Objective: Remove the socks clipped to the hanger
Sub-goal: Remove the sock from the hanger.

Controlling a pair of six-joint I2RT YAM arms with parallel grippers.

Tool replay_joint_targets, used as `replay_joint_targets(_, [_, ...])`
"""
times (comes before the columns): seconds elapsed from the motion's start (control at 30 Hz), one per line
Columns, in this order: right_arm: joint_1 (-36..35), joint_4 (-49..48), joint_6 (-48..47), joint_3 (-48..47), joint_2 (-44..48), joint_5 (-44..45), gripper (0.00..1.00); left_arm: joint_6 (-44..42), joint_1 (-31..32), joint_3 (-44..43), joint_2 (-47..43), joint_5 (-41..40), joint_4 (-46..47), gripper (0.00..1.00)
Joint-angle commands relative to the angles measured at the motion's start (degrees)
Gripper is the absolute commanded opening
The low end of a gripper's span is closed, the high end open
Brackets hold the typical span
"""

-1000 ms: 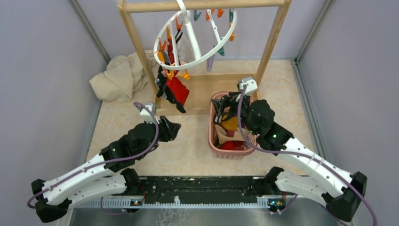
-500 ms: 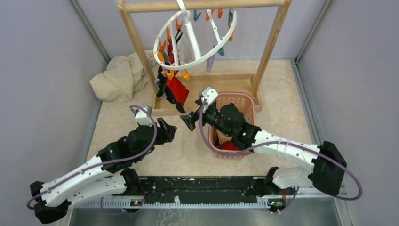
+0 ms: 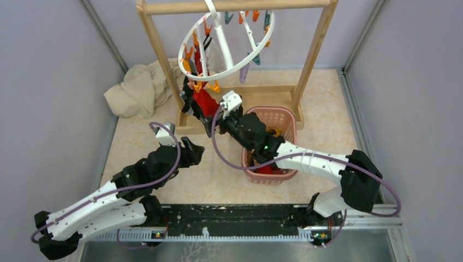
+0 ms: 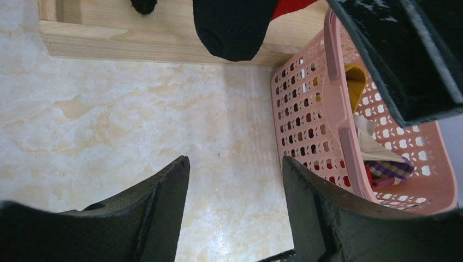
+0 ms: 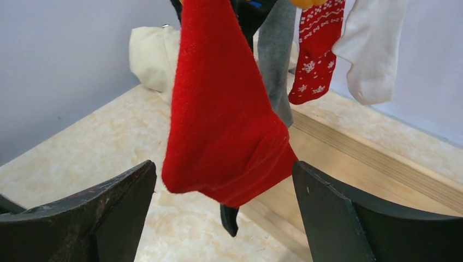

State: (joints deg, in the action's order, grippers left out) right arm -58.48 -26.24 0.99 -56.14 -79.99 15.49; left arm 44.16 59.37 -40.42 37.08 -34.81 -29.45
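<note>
The hanger (image 3: 229,41), a white ring with coloured clips, hangs tilted from the wooden rack. Several socks stay clipped on its left side. The right wrist view shows a plain red sock (image 5: 224,120), a grey sock (image 5: 275,60), a red sock with white pattern (image 5: 316,49), a white sock (image 5: 374,49) and a black sock's tip (image 5: 229,218). My right gripper (image 3: 217,123) (image 5: 224,166) is open, its jaws either side of the plain red sock's lower edge without touching it. My left gripper (image 3: 195,150) (image 4: 235,161) is open and empty over the floor, below a black sock toe (image 4: 232,33).
A pink lattice basket (image 3: 289,117) (image 4: 333,109) holding loose socks stands in front of the rack's base board (image 3: 256,101), at its right end. A beige cloth (image 3: 136,90) lies bunched at the back left. The wooden rack's posts (image 3: 158,43) and grey walls close in the space.
My right arm has swung left from over the basket to the hanging red sock, its jaws opening wider. My left gripper has opened further and hardly moved.
</note>
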Motion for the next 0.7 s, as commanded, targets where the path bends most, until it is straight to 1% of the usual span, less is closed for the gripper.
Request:
replay_joint_targets(0.0, [-0.67, -3.55, -0.72, -5.0, -2.19, 4.15, 0.91, 0.09, 0.11, 0.04, -1.13, 0.49, 0.45, 0.69])
replay_joint_targets(0.07, [-0.67, -3.47, -2.35, -5.43, -2.19, 5.49, 0.83, 0.13, 0.05, 0.17, -1.45, 0.55, 0.43, 0.69])
replay_joint_targets(0.1, [-0.67, -3.39, -2.39, -5.32, -2.01, 6.3, 0.75, 0.13, 0.12, 0.25, -1.49, 0.68, 0.43, 0.68])
replay_joint_targets(0.17, [-0.67, -3.51, -2.4, -4.89, -1.2, 7.25, 0.65, 0.17, 0.11, 0.32, -1.66, 0.75, 0.57, 0.68])
replay_joint_targets(0.27, [-0.67, -3.48, -2.97, -4.23, -0.09, 7.84, 0.54, 0.05, 0.12, 0.85, -1.47, 1.01, 1.15, 0.68])
replay_joint_targets(0.33, [-0.63, -3.31, -3.47, -4.24, 0.11, 7.85, 0.49, -0.04, 0.13, 1.32, -1.38, 1.34, 2.07, 0.69])
replay_joint_targets(0.37, [-0.6, -3.07, -3.74, -4.43, 0.12, 7.66, 0.43, -0.16, 0.11, 1.39, -1.19, 1.59, 2.5, 0.68])
replay_joint_targets(0.4, [-0.44, -2.79, -3.88, -4.55, 0.04, 7.48, 0.32, -0.2, 0.08, 1.52, -1.03, 1.86, 2.84, 0.68])
replay_joint_targets(0.43, [-0.39, -2.65, -3.89, -4.61, 0.09, 7.57, 0.18, -0.24, 0.12, 1.47, -0.86, 2.0, 2.99, 0.68])
replay_joint_targets(0.47, [-0.29, -2.66, -3.89, -4.59, 0.21, 7.62, 0.1, -0.22, 0.13, 1.38, -0.66, 2.14, 3.05, 0.68])
replay_joint_targets(0.53, [-0.11, -2.38, -3.89, -4.74, 0.63, 7.49, 0.06, -0.22, 0.13, 1.36, -0.52, 2.41, 3.0, 0.68])
replay_joint_targets(0.6, [0.03, -1.77, -3.97, -4.89, 1.23, 7.45, 0.0, -0.13, 0.12, 1.42, -0.62, 2.71, 3.08, 0.68])
replay_joint_targets(0.67, [0.12, -0.86, -4.15, -5.15, 2.2, 7.54, 0.0, -0.04, 0.11, 1.33, -0.74, 3.04, 3.08, 0.68])
